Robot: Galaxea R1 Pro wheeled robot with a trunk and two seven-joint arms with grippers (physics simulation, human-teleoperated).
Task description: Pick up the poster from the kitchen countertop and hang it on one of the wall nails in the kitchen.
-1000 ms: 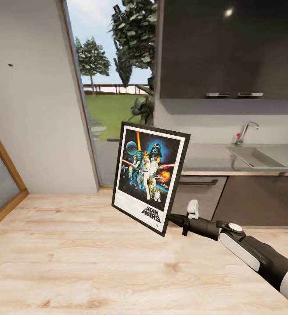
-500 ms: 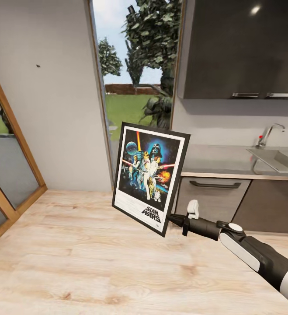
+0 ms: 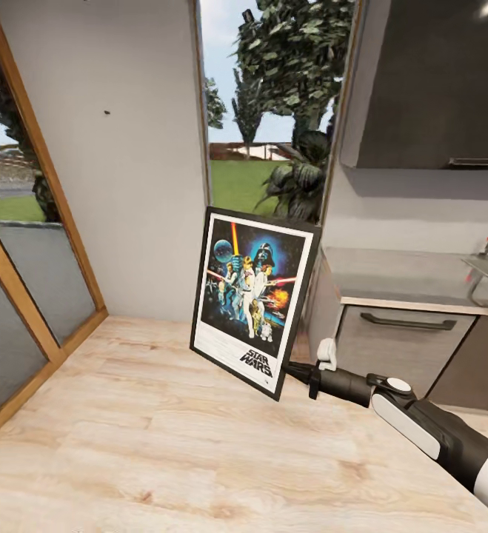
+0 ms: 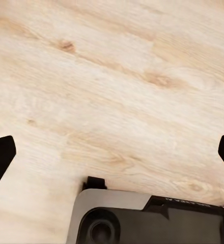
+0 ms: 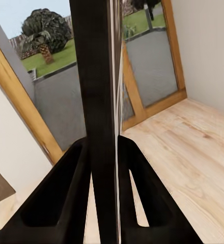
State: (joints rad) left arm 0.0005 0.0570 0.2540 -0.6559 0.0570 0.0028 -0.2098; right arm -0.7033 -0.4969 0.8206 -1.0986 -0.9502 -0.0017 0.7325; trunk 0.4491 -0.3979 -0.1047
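The Star Wars poster (image 3: pixel 252 300), black-framed with a white border, hangs in the air at the middle of the head view, tilted slightly. My right gripper (image 3: pixel 292 370) is shut on its lower right edge. In the right wrist view the poster's dark edge (image 5: pixel 94 101) runs between the two black fingers (image 5: pixel 66 183). A small dark wall nail (image 3: pixel 107 113) sits on the white wall, above and left of the poster. The grey kitchen countertop (image 3: pixel 399 277) lies at the right. My left gripper (image 4: pixel 112 152) faces the wooden floor, its fingertips (image 4: pixel 0 155) wide apart with nothing between them.
A tall window opening (image 3: pixel 266 111) onto a garden stands behind the poster. A wood-framed glass door (image 3: pixel 21 244) takes up the left. Dark wall cabinets (image 3: pixel 436 81) hang above the countertop, with grey drawer fronts (image 3: pixel 403 344) below. Light wooden floor (image 3: pixel 147 437) spreads ahead.
The whole view has swung left: the countertop and sink slid right and the glass door came into sight. The poster stays in the same place in my right gripper.
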